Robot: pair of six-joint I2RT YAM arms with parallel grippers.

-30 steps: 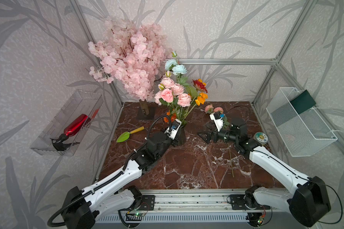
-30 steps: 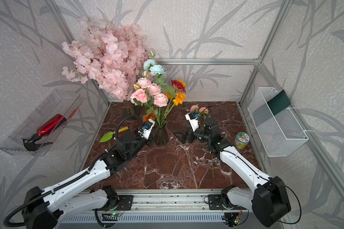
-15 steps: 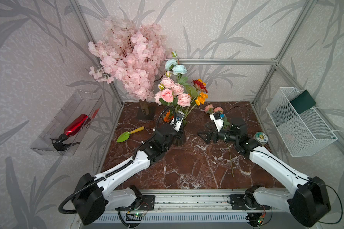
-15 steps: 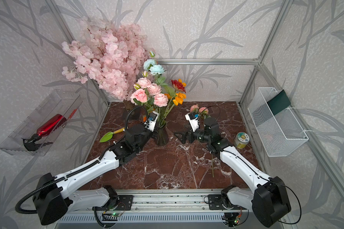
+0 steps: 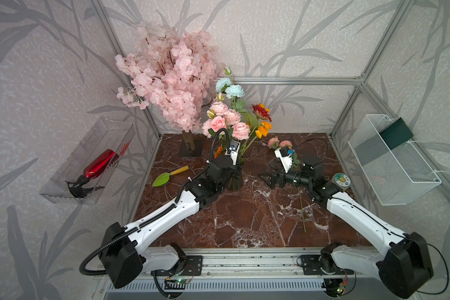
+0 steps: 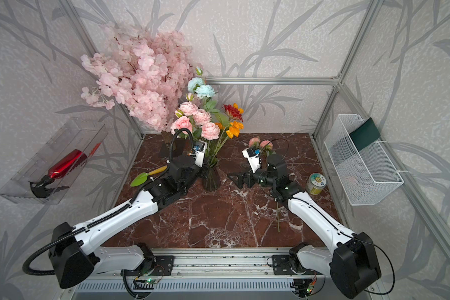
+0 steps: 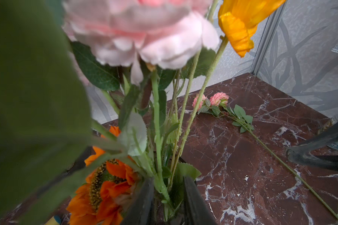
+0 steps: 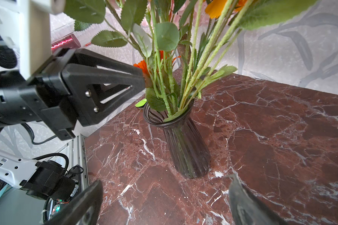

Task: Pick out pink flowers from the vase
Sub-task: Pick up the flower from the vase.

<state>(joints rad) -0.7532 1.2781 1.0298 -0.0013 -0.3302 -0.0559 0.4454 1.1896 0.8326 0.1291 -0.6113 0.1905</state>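
The dark glass vase point(image 5: 235, 181) point(image 6: 211, 180) point(image 8: 185, 148) stands mid-table with mixed flowers in it. Light-blue flowers top the bunch, with pink ones below them. My left gripper point(image 7: 167, 181) point(image 6: 204, 171) is at the vase neck; its jaws stand narrow on either side of a thorny green stem point(image 7: 158, 155), with a gap still showing beside it. A pink-flower stem point(image 5: 278, 142) point(image 7: 219, 98) lies on the table behind my right arm. My right gripper point(image 8: 165, 181) point(image 5: 265, 179) hovers wide open and empty, just right of the vase.
A pale pink blossom tree point(image 5: 172, 78) stands at the back left. A green trowel point(image 5: 166, 178) lies left of the vase and a round tin point(image 5: 341, 179) right of my right wrist. A wire basket point(image 5: 390, 161) hangs on the right wall, a clear tray with a red bottle point(image 5: 96, 166) on the left wall.
My left arm has reached forward, bringing its gripper from front-left of the vase up to the stems at the neck; its jaws narrowed slightly. The right arm has not moved.
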